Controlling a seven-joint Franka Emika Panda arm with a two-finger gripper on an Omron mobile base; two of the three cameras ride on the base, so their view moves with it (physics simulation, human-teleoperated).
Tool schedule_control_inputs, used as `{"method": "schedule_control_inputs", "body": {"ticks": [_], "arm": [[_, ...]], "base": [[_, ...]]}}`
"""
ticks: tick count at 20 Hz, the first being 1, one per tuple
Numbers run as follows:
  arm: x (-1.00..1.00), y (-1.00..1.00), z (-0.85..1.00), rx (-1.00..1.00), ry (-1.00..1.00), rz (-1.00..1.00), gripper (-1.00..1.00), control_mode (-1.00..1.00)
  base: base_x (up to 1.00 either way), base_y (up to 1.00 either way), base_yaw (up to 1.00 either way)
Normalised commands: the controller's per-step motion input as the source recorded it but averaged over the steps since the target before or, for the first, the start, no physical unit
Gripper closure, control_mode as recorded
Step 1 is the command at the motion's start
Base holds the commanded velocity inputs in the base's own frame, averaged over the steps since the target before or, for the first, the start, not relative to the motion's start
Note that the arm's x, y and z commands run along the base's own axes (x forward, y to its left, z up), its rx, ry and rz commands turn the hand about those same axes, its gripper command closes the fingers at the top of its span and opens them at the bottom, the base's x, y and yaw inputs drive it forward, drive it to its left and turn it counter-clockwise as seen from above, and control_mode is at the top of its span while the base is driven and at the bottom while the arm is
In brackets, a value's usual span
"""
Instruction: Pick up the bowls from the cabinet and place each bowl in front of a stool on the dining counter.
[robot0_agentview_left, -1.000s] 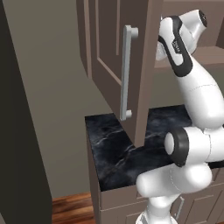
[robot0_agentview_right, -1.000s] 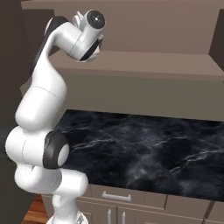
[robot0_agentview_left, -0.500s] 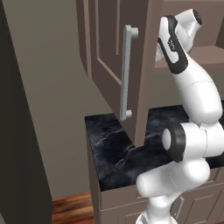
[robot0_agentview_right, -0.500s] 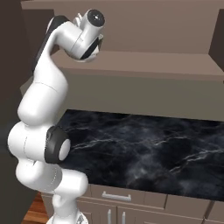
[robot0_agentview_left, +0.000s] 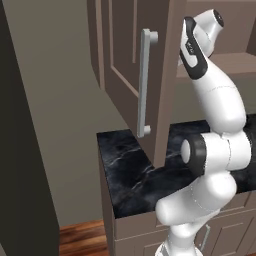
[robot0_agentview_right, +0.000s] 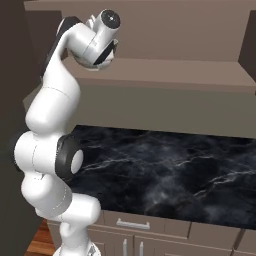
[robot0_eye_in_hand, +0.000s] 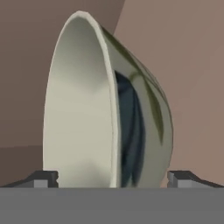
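A cream-olive bowl (robot0_eye_in_hand: 78, 113) with dark green smudges sits close in front of the hand. It appears on its side because the hand is rolled. My gripper (robot0_eye_in_hand: 111, 177) is open, with one fingertip (robot0_eye_in_hand: 43, 177) on each side of the bowl's lower part; no squeeze on it shows. In the left base view the hand (robot0_agentview_left: 202, 27) reaches past the cabinet's open door (robot0_agentview_left: 125, 75) and its silver bar handle (robot0_agentview_left: 144, 82). In the right base view the hand (robot0_agentview_right: 100, 42) points into the cabinet at the shelf (robot0_agentview_right: 175, 70). The stool and the dining counter are out of view.
Under the cabinet runs a black veined worktop (robot0_agentview_right: 165, 170) on beige drawer fronts (robot0_agentview_right: 150, 230). The open door hangs over the worktop's left end (robot0_agentview_left: 125, 165). A dark tall wall (robot0_agentview_left: 25, 150) stands on the left, with wood floor (robot0_agentview_left: 82, 235) below.
The hand has edged slightly further in toward the cabinet. The jaws have stayed wide apart.
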Motion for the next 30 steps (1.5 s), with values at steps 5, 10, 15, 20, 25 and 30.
{"method": "schedule_control_inputs", "body": {"ticks": [5,10,15,20,25,30], "arm": [[0.02,0.01,-0.18,0.00,0.04,0.00,-1.00,-1.00],[0.00,0.09,-0.31,0.00,0.05,0.00,1.00,-1.00],[0.00,0.11,-0.13,0.00,0.03,0.00,1.00,-1.00],[0.00,0.11,-0.06,0.00,0.00,0.00,1.00,-1.00],[-0.28,-0.02,-0.02,0.00,0.00,-0.02,1.00,-1.00],[-0.86,-0.24,0.00,0.00,-0.03,-0.10,1.00,-1.00]], "base": [[0.00,0.00,0.00],[0.00,0.00,0.00],[0.00,0.00,0.00],[0.00,0.00,0.00],[0.00,0.00,0.00],[0.00,0.00,0.00]]}}
